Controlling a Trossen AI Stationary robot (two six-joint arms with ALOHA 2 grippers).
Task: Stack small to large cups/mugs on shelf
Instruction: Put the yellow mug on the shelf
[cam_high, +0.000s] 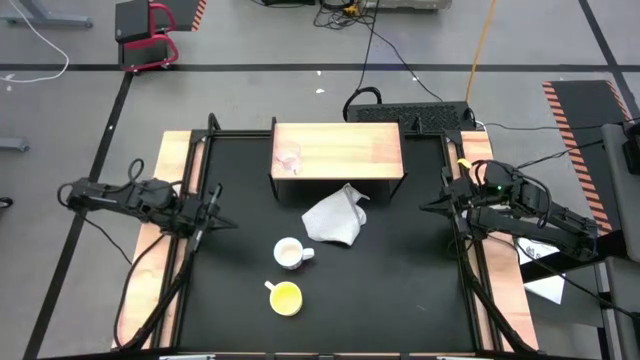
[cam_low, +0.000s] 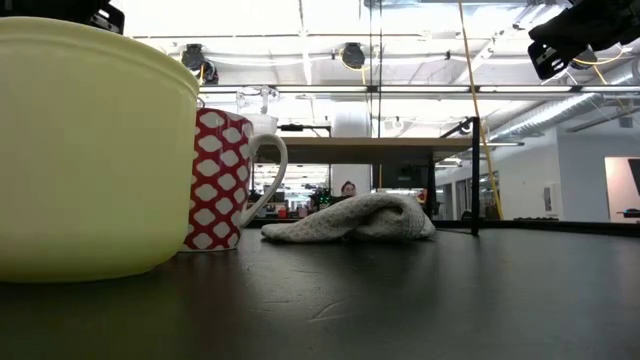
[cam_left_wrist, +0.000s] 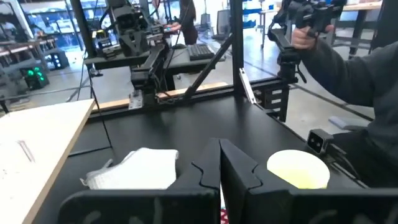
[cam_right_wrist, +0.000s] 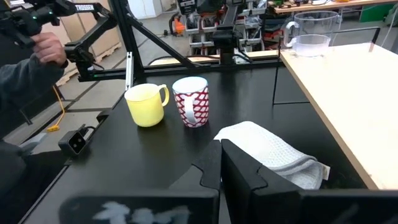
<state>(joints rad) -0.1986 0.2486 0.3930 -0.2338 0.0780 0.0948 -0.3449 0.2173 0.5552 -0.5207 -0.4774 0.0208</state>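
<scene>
With the tiny clear glass cup (cam_high: 288, 160) already standing on the low light-wood shelf (cam_high: 350, 145), my pressed-together, empty left gripper (cam_high: 213, 216) and right gripper (cam_high: 436, 204) wait at the table's sides while the red-and-white patterned mug (cam_high: 290, 253) and yellow handled cup (cam_high: 285, 297) remain on the black tabletop (cam_high: 400, 280).

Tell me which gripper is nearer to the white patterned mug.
Left. The left gripper waits at the table's left edge, nearer the white patterned mug. The right gripper waits at the right edge, farther away.
</scene>
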